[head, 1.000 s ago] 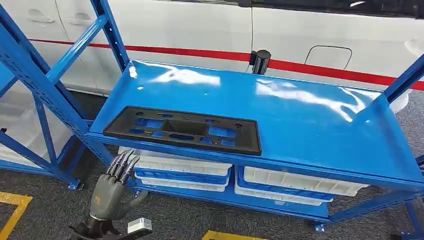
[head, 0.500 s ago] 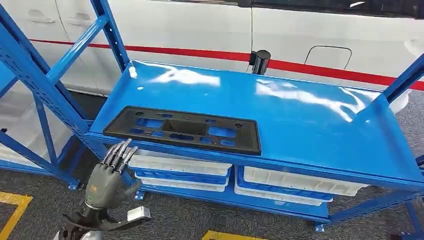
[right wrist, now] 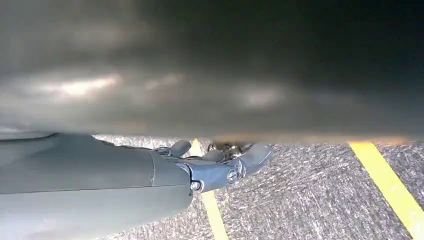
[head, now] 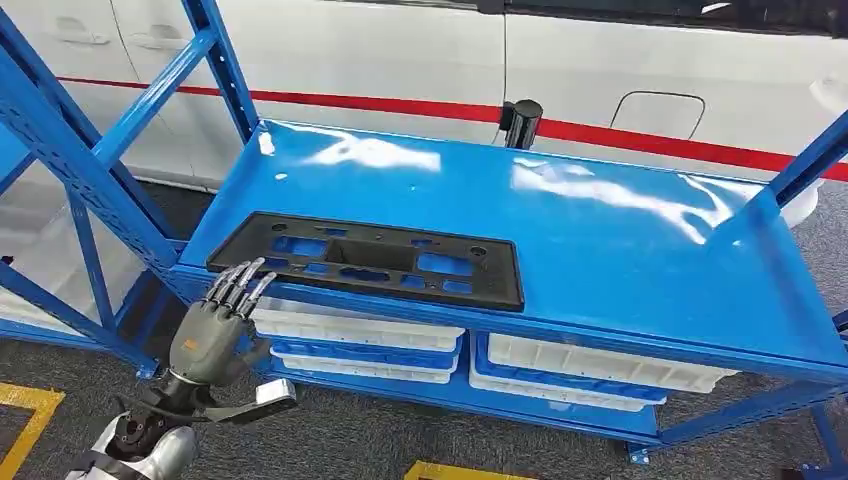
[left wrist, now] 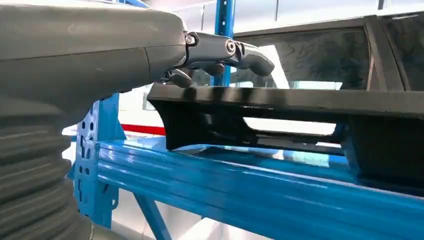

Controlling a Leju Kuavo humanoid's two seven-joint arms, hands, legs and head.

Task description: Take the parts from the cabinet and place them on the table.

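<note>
Left hand (head: 212,328) raised below the shelf (head: 620,250) front edge, fingers (head: 240,283) released and spread, tips at the black part's (head: 370,258) front-left corner. Right hand (right wrist: 220,165) hangs over carpet (right wrist: 320,200), fingers loosely curled, empty. Part lies flat along the shelf's front-left edge.

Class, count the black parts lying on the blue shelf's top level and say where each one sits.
1. The black part lies flat at the front left of the blue shelf, just beyond the left hand.
</note>
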